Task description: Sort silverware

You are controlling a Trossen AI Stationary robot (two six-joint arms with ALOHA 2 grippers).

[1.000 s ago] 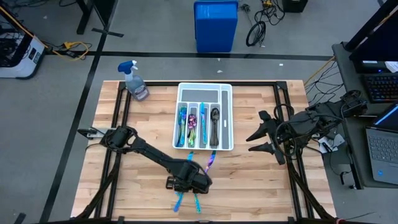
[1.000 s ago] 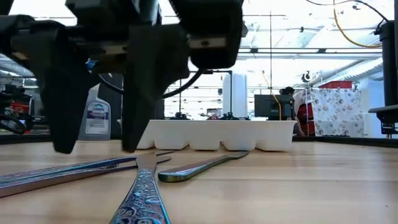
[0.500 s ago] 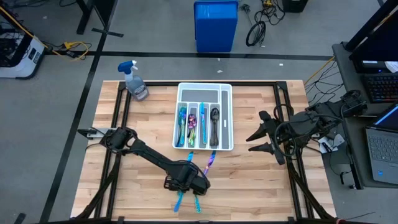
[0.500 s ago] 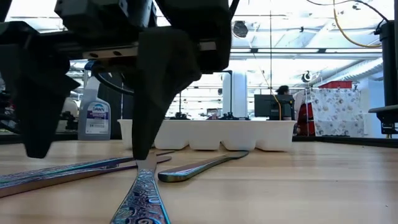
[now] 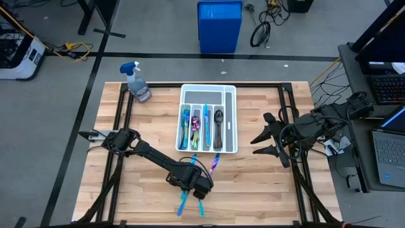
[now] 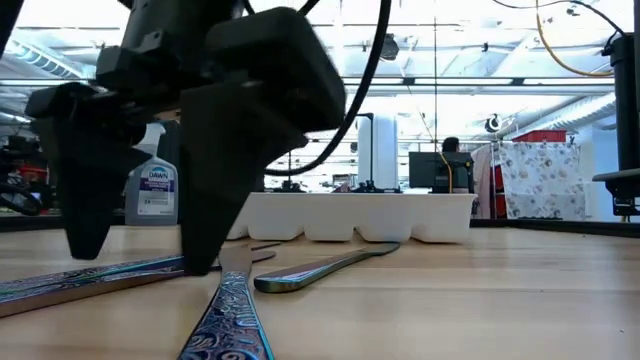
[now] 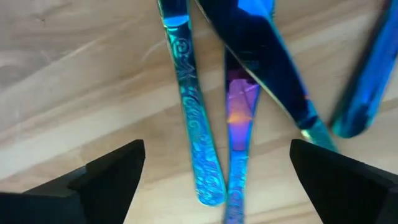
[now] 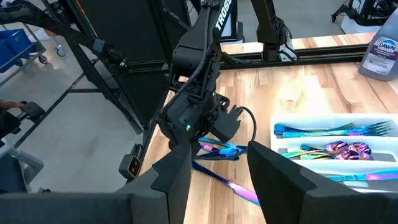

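Light wooden slatted table (image 5: 266, 183), black metal frame along its edges; carries all items below.

Left arm, dark, jointed: reaches from the table's left edge to the near middle. Left gripper (image 5: 192, 187) low over loose cutlery, jaws spread wide, nothing between them; in the left wrist view both dark fingertips (image 7: 106, 177) stand well apart either side of the pieces. In the low view its fingers (image 6: 215, 160) come down to the board beside the pieces.

Right arm, dark: parked at the table's right edge. Right gripper (image 5: 264, 135) points toward the tray, fingers partly apart, holding nothing.

White plastic compartmented cutlery tray (image 5: 231, 120), centre of the table, long slots running front to back. Contents: blue-teal forks (image 5: 185, 126) in the leftmost slot; small rainbow-purple spoons (image 5: 195, 124) in the next; an iridescent blue knife (image 5: 205, 125) beside them; dark gunmetal spoons (image 5: 218, 123) toward the right.

Clear spray bottle with blue trigger head (image 5: 137, 83), upright near the far left corner, well apart from the tray.

Loose silverware, on the board just in front of the tray:
- teal patterned handle (image 7: 198, 143), flat, under the left gripper;
- iridescent purple-blue handle (image 7: 238, 118), just beside it, crossed by a dark blue blade (image 7: 264, 56);
- purple-blue piece (image 5: 215, 163), lying angled near the tray's front edge.
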